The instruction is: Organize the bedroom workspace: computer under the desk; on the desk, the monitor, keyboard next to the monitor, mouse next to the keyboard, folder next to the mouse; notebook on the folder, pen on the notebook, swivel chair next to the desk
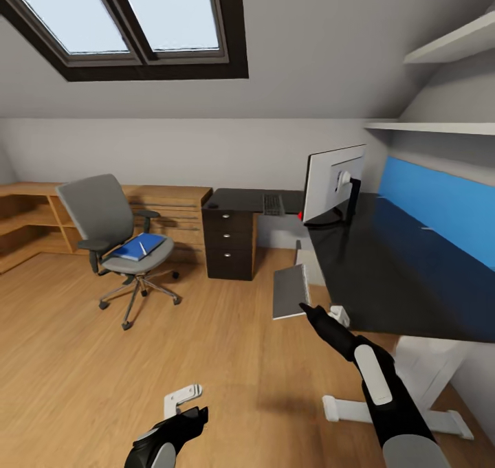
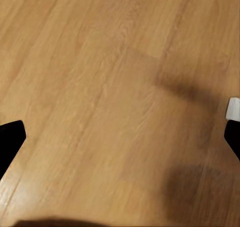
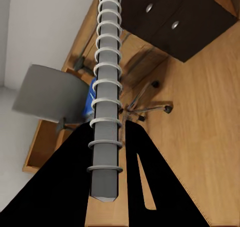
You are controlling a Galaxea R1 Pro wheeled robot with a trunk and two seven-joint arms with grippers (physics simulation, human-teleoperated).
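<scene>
From my seat the room reads bright and even, daylight pouring in through the skylight [image 1: 130, 14] overhead. The wooden floor [image 1: 69, 358] carries only soft, diffuse shadows: a faint one under the swivel chair [image 1: 113, 238] and a smudge near my arms. The glossy black desk [image 1: 385, 282] mirrors the blue wall panel [image 1: 440, 210] as a dull sheen, without hard glare. My head view bends straight lines toward its edges, wide-angle style. The left wrist feed is soft and a little blurred, with two dark blotchy shadows across the boards. In the right wrist feed my right hand [image 3: 120, 152] is a flat black silhouette.
</scene>
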